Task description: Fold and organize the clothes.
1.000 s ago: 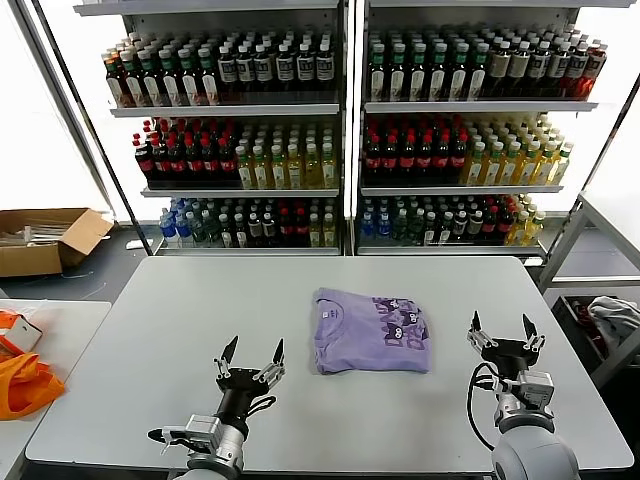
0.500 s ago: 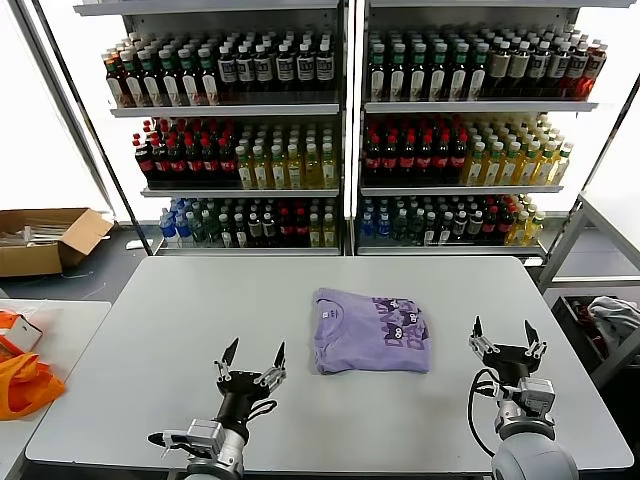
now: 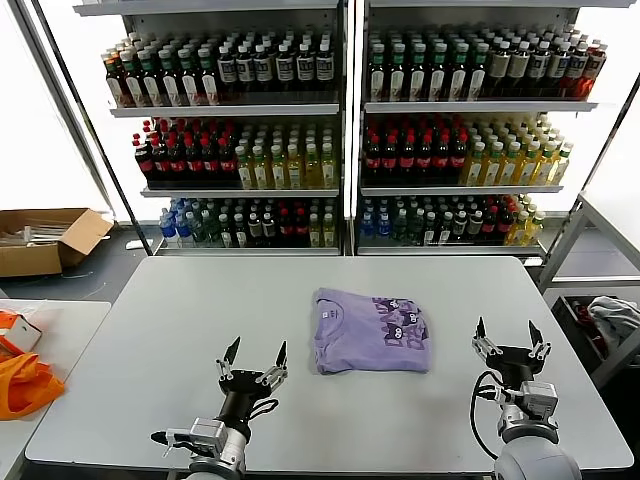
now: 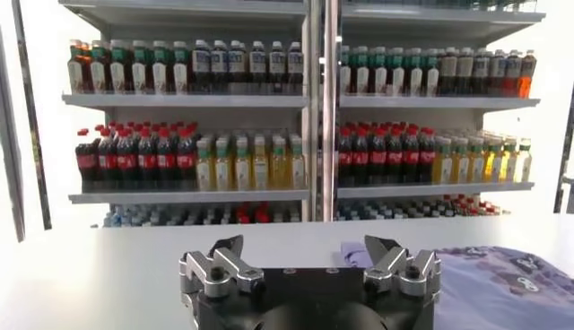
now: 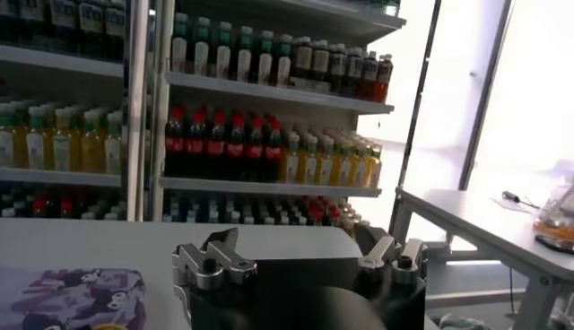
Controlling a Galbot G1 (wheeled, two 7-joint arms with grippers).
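Observation:
A lavender T-shirt with a dark purple cartoon print lies folded into a neat rectangle at the middle of the grey table. It also shows in the left wrist view and the right wrist view. My left gripper is open and empty near the table's front edge, left of the shirt. My right gripper is open and empty near the front right, right of the shirt. Neither touches the shirt.
Drink shelves full of bottles stand behind the table. An orange fabric bag lies on a side table at the left. A cardboard box sits on the floor at the far left. A grey-white cloth bundle lies at the right.
Both grippers have barely moved, staying open. The shirt has not moved.

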